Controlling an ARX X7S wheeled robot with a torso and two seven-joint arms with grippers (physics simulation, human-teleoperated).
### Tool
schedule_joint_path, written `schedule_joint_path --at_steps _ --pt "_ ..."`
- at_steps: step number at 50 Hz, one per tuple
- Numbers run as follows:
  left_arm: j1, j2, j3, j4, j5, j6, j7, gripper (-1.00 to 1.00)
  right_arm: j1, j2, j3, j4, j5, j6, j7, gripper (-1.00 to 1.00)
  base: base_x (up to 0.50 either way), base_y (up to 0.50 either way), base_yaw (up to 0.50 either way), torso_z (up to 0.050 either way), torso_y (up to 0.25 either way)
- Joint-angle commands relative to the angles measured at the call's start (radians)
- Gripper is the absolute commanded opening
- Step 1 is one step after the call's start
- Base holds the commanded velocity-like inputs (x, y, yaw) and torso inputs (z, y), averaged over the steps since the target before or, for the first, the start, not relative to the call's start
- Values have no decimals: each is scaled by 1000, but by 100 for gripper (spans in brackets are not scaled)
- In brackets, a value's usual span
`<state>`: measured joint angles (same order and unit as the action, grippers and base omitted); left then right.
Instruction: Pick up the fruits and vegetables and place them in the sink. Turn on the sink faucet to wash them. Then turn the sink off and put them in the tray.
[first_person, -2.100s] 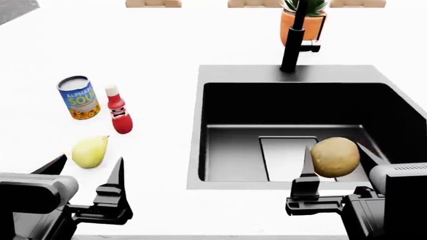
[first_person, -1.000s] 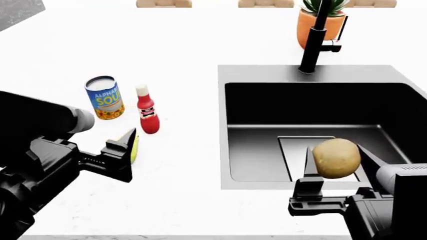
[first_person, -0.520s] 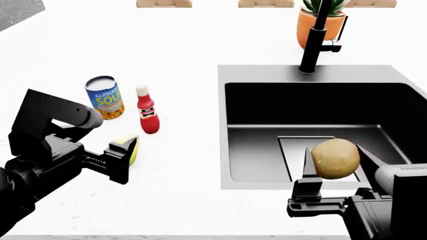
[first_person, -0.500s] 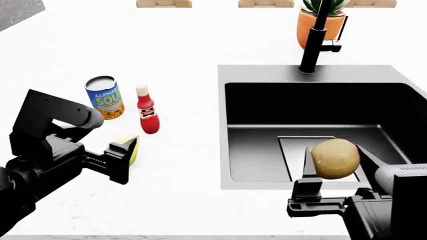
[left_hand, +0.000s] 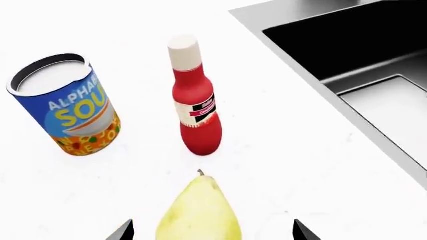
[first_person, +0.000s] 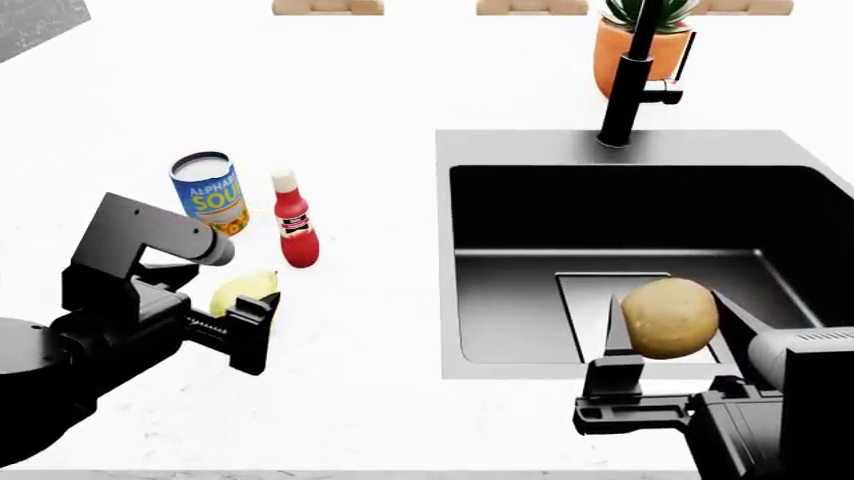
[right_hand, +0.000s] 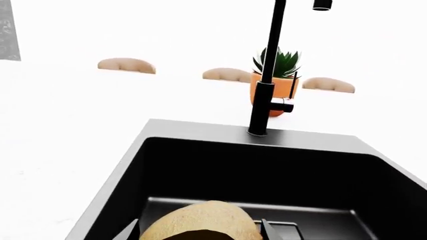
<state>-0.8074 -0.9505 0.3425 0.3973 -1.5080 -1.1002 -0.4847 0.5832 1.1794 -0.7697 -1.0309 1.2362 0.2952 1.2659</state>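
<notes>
Since a moment ago my left pincer has dropped lower around the pear, jaws open on either side of it on the white surface, not yet closed. My right pincer grips the brown potato over the sink, unreleased. Beyond sit the red bottle and soup can; farthest, the faucet untouched. Washing and traying remain, I judge; no tray shows.
</notes>
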Motion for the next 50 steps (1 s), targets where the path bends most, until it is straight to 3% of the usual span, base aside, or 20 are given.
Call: schedule_joint_path --at_steps 1,50 --pt "-29 24 46 -60 61 -20 40 100 17 0 -3 1 -4 12 -2 -100 0 0 0 0 0" --pt "-75 94 167 -230 201 -35 142 100 33 18 -47 -2 -21 -12 8 -100 0 0 0 0 0"
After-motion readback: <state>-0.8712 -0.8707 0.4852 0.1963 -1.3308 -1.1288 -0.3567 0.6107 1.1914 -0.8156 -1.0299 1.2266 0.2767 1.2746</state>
